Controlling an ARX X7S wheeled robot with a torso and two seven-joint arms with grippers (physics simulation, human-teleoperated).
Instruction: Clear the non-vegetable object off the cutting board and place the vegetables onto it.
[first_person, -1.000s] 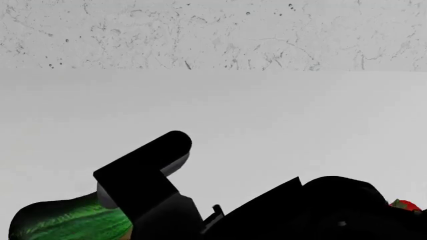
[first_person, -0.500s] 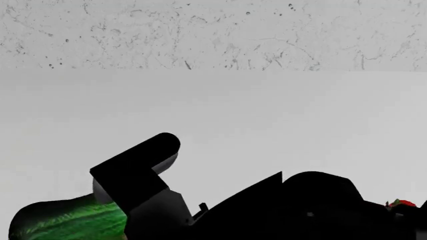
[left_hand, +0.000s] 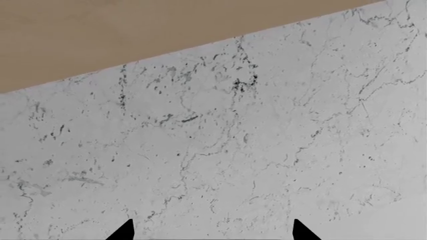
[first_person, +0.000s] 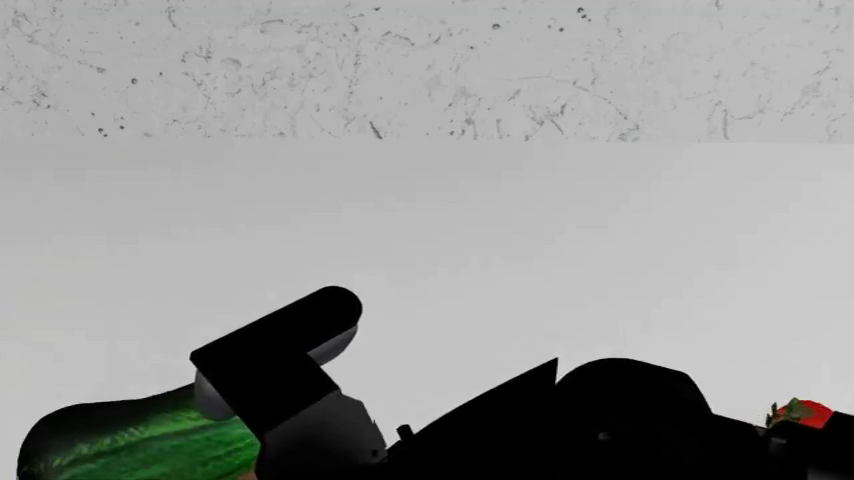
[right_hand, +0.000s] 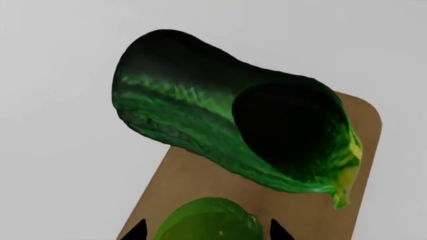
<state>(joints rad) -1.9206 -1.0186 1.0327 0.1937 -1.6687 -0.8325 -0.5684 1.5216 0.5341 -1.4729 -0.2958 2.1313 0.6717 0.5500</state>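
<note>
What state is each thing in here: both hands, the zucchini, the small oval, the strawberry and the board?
left hand, open, empty, over the counter.
right hand, fingertips flank the yellow-green oval; grip unclear.
zucchini, lying across the cutting board, one end overhanging.
strawberry, only partly visible; resting place unseen.

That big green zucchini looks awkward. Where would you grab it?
Around its narrower middle, I'd guess, coming down from above with the fingers across its width. The zucchini lies lengthwise, partly over the cutting board, bulging thick near its yellow tip.
</note>
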